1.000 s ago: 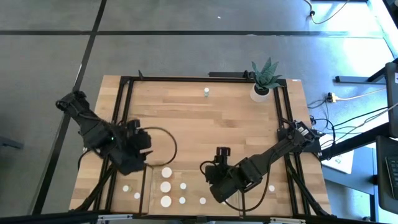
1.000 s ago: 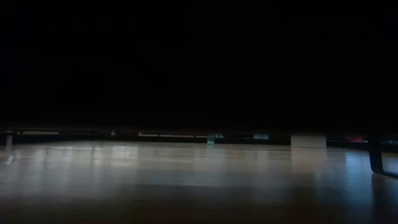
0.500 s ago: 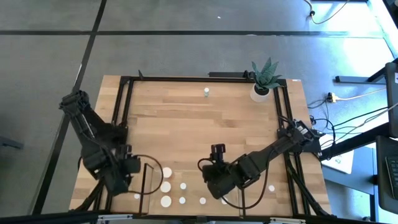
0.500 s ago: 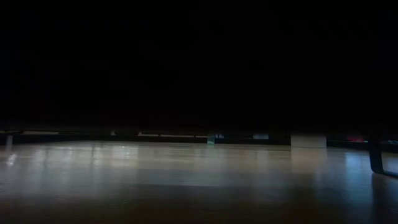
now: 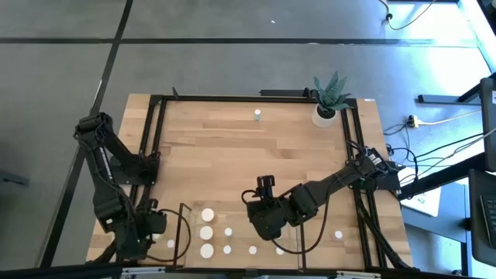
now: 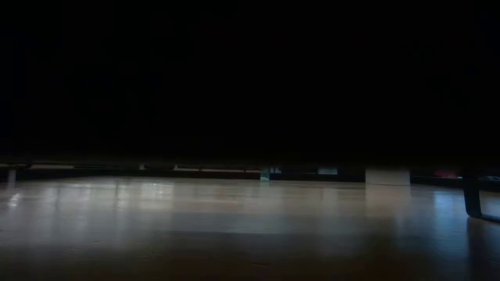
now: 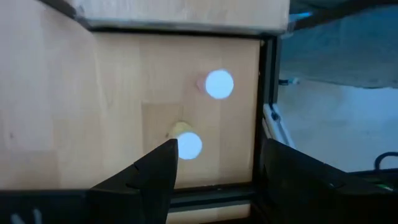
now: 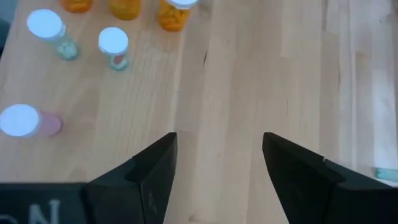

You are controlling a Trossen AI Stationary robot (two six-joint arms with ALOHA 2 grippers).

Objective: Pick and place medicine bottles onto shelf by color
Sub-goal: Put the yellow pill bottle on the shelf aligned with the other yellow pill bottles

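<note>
Both end effectors hang over the near edge of the light-wood counter (image 5: pixel 256 155), fingers spread wide and holding nothing. From the left wrist view, the left end effector (image 7: pixel 214 168) looks down on two small white-capped bottles; the yellowish-bodied bottle (image 7: pixel 186 144) sits just beside its one finger (image 7: pixel 158 171), the other bottle (image 7: pixel 219 84) a little beyond. Seen from above, these stand at the near-left corner (image 5: pixel 157 233), left of a thin dark metal frame bar (image 5: pixel 183 232).

The right end effector (image 8: pixel 217 162) hovers over bare wood, with the main cluster of white-capped medicine bottles (image 5: pixel 207 232) off to its left: amber-bodied ones (image 8: pixel 124 7), greenish ones (image 8: pixel 53 31) and a pink-bodied one standing upright (image 8: pixel 25 120). One bottle (image 5: pixel 257 115) stands alone at the far side, near a white pot with a spiky green plant (image 5: pixel 325 108).

My judgement: the left arm is nearer a pick, needing only a slight shift toward the yellowish bottle.
</note>
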